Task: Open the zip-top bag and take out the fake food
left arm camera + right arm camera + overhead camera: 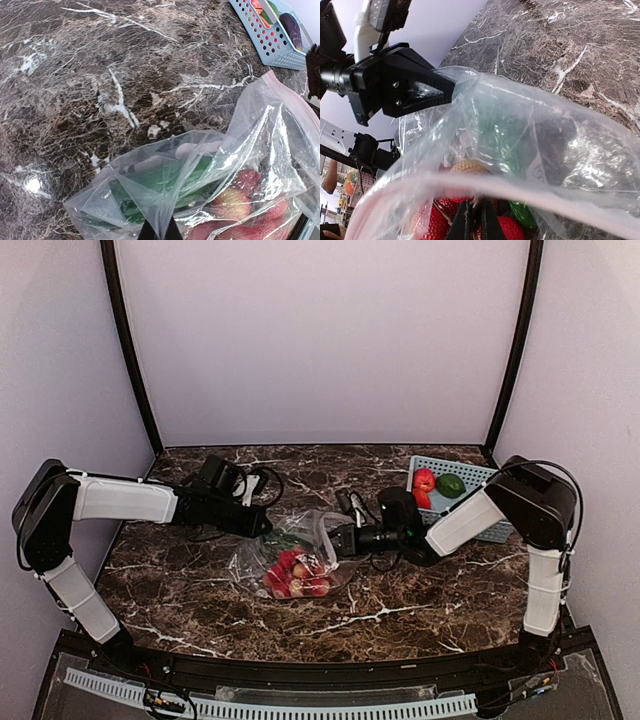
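Note:
The clear zip-top bag (292, 558) lies mid-table with fake food inside: red pieces (296, 575) and a green one. My left gripper (262, 525) is shut, pinching a fold of the bag's far left side; in the left wrist view its tips (160, 232) hold the bag's plastic (200, 160) over a green piece (165, 180) and red fruit (235, 200). My right gripper (335, 540) is shut inside the bag's open right end; in the right wrist view (475, 225) it reaches in past the white zip strip (530, 192), with red strawberries (432, 225) behind.
A light blue perforated basket (480, 476) stands at the back right, holding a red fruit (424, 481) and a green one (451, 485); it also shows in the left wrist view (267, 35). Black cables (262, 480) lie behind the bag. The left gripper (405, 85) shows in the right wrist view.

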